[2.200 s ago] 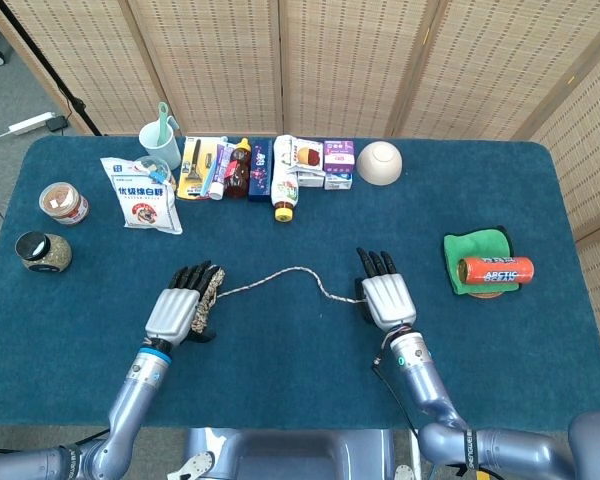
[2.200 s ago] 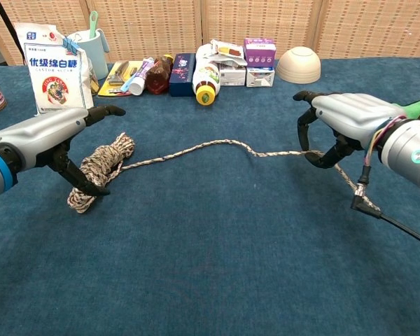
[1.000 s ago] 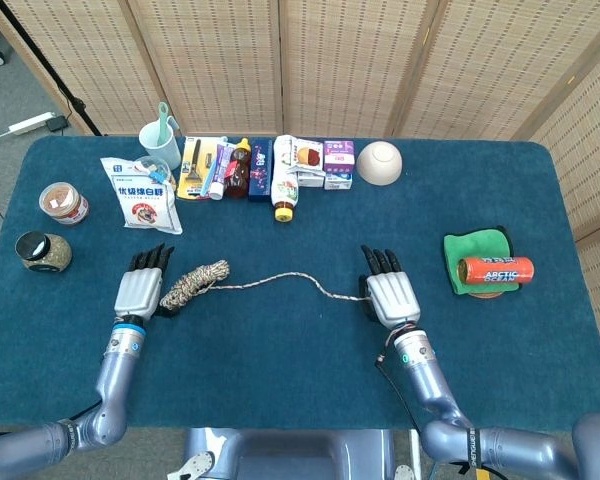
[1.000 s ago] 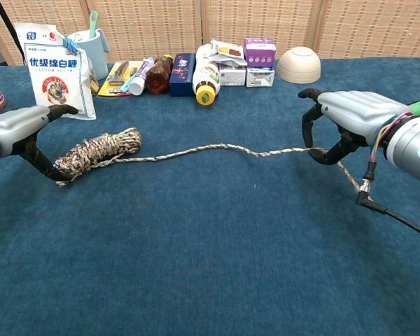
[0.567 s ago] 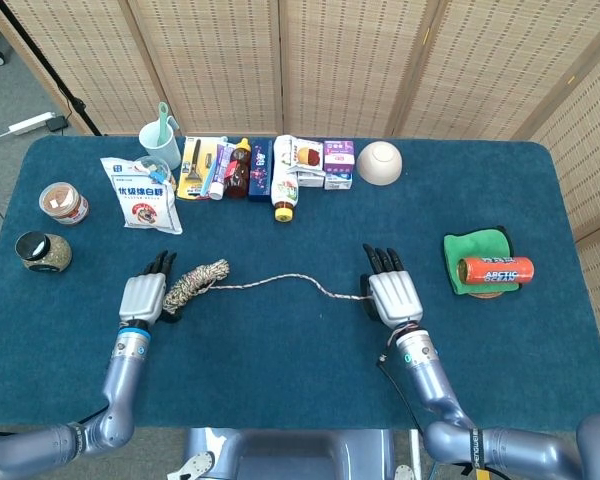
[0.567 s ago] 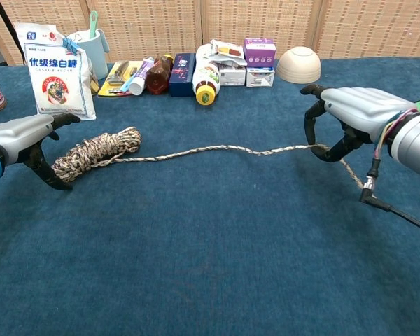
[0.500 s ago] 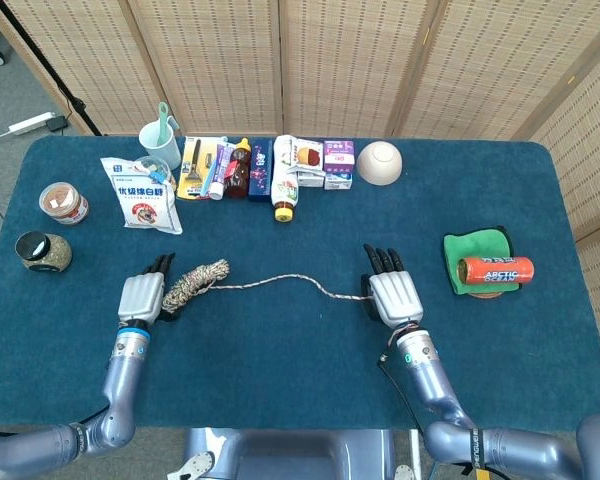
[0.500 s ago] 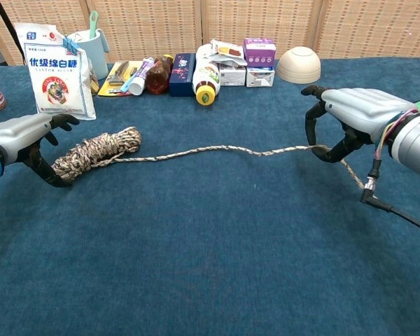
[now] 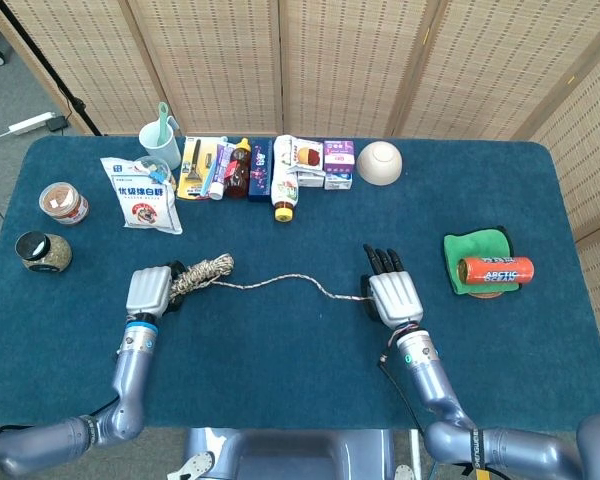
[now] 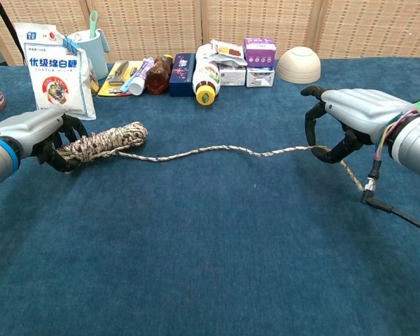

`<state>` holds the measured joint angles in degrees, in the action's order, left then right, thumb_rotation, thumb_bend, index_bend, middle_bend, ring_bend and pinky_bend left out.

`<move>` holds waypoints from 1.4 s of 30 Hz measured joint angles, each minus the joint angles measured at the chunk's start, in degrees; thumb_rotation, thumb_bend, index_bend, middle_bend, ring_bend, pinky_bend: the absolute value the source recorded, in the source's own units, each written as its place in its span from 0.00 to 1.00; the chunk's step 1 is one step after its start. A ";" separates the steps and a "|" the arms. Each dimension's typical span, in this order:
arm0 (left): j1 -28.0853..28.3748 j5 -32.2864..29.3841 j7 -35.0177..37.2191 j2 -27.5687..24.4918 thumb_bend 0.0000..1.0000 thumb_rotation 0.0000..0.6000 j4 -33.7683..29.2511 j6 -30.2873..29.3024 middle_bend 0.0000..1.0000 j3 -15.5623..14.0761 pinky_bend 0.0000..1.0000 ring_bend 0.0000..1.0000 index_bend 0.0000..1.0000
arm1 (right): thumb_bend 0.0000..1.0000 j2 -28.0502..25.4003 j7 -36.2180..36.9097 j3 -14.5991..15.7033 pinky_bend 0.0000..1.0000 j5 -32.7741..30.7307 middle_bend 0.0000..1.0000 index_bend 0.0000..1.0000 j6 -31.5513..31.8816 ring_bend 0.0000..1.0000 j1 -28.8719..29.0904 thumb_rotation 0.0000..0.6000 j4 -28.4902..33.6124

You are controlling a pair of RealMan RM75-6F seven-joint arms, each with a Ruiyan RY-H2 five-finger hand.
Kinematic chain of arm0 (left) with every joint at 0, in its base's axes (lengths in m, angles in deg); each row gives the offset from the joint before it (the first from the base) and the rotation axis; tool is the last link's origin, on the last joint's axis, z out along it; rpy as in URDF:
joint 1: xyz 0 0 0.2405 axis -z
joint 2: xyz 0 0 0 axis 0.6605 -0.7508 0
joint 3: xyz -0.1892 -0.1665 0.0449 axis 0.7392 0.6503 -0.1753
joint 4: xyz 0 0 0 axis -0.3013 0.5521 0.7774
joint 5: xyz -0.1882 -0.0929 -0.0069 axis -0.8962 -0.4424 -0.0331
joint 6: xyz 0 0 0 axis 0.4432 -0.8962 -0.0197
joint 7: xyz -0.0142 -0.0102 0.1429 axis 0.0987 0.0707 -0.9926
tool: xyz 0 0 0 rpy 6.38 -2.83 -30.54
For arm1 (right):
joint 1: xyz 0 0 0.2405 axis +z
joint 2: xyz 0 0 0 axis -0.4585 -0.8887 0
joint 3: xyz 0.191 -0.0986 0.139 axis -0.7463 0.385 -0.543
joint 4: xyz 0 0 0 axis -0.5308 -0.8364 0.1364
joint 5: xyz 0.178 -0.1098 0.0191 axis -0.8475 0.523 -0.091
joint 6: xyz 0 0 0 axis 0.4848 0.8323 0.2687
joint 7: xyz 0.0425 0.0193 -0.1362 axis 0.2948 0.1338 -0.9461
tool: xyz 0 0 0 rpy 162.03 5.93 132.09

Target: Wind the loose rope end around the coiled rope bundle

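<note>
The coiled rope bundle lies on the blue table left of centre. My left hand grips the bundle's left end, fingers curled around it. From the bundle's right end the loose rope runs across the cloth to my right hand. The right hand arches over the rope and pinches it between thumb and a finger just above the table. A short tail of rope trails past it toward the wrist.
Along the back stand a white bag, a cup, bottles and boxes and a bowl. Two jars sit far left. An orange can on a green cloth lies right. A black cable hangs from my right wrist.
My left hand, open beside the bundle, moved left, then curled around its left end. The right hand barely shifted, still pinching the rope.
</note>
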<state>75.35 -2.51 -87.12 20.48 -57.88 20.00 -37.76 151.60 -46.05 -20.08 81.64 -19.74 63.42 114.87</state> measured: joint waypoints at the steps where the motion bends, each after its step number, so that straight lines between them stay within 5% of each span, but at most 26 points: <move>1: 0.07 0.18 0.28 0.12 0.49 1.00 0.21 0.01 0.53 0.09 0.69 0.53 0.57 | 0.48 -0.05 0.10 0.00 0.00 0.01 0.00 0.60 0.02 0.00 -0.04 1.00 0.00; 24: -0.64 16.58 18.87 -5.61 0.53 1.00 0.61 0.08 0.59 -0.07 0.74 0.59 0.67 | 0.49 -3.01 1.55 0.91 0.00 3.90 0.00 0.61 1.79 0.00 -1.28 1.00 5.15; 42: 9.26 28.47 18.54 -5.06 0.54 1.00 5.15 4.99 0.59 -0.76 0.74 0.58 0.67 | 0.49 -13.69 -3.59 -1.29 0.00 7.87 0.00 0.64 4.48 0.00 -0.76 1.00 27.44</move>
<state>84.61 25.96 -68.57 15.42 -52.73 24.99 -38.52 137.91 -49.64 -21.37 89.50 -15.25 62.67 142.31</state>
